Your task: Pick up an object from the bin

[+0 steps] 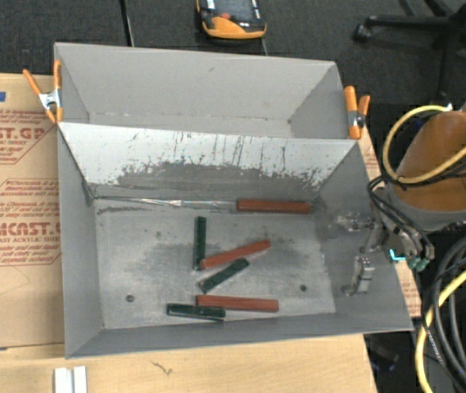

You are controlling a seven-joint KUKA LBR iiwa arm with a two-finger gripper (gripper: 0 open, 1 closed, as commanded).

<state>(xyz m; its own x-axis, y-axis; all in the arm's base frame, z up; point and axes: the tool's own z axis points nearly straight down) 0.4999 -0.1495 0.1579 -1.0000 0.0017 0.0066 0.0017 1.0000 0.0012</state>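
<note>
Grey metal bin (pixel 216 97) with sloped walls, its floor scuffed and streaked dark below the far wall. On that floor, six slim straight sticks, matte and square-ended, three rust-red and three dark green.

- **Far red stick** (pixel 273 206): flat at the foot of the far wall, long axis along that wall, right end towards the far right corner.
- **Left green stick** (pixel 200 242): mid-floor, long axis running far to near, near end touching the slanted red stick.
- **Slanted red stick** (pixel 234 255): lying tilted, right end nearer the far wall.
- **Slanted green stick** (pixel 224 275): just beside it on the near side and nearly parallel, left end closer to the near edge.
- **Near red stick** (pixel 237 304): along the near edge, long axis left to right, left end touching the near green stick.
- **Near green stick** (pixel 195 310): likewise stretched along the near edge.

Gripper (pixel 357 273) of pale metal, over the bin's right wall towards the near right corner, well apart from every stick. Cannot tell whether wide or narrow. Behind it on the arm, a smooth rounded orange cover (pixel 433 150).
</note>
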